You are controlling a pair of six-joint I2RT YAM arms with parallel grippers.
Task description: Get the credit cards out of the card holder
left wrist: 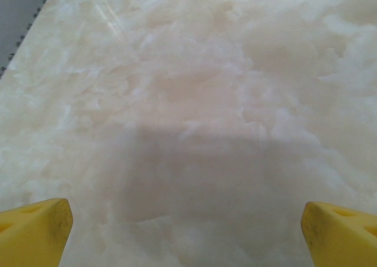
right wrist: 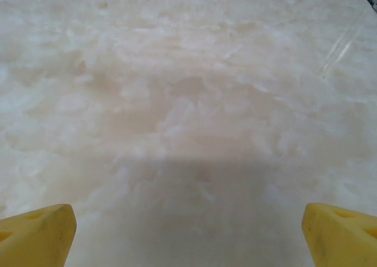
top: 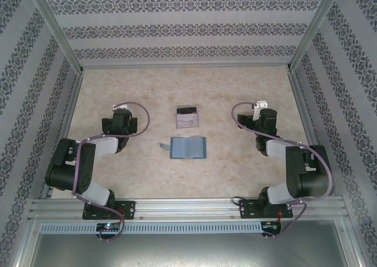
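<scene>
Card holder (top: 188, 147) lies between left tool (left wrist: 185, 213) and right tool (right wrist: 188, 213), both spread wide, empty.

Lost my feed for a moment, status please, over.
Left gripper and right gripper open, empty. Card holder lies open mid-table. Credit cards seemingly in clear tray beyond it. Nothing in the way.

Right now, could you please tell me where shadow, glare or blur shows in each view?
Top external: soft even light, card holder small and slightly soft. Left wrist: broad grey shadow on the tabletop ahead of the yellow fingers, glare streak upper left. Right wrist: similar shadow, glare streak upper right.
</scene>
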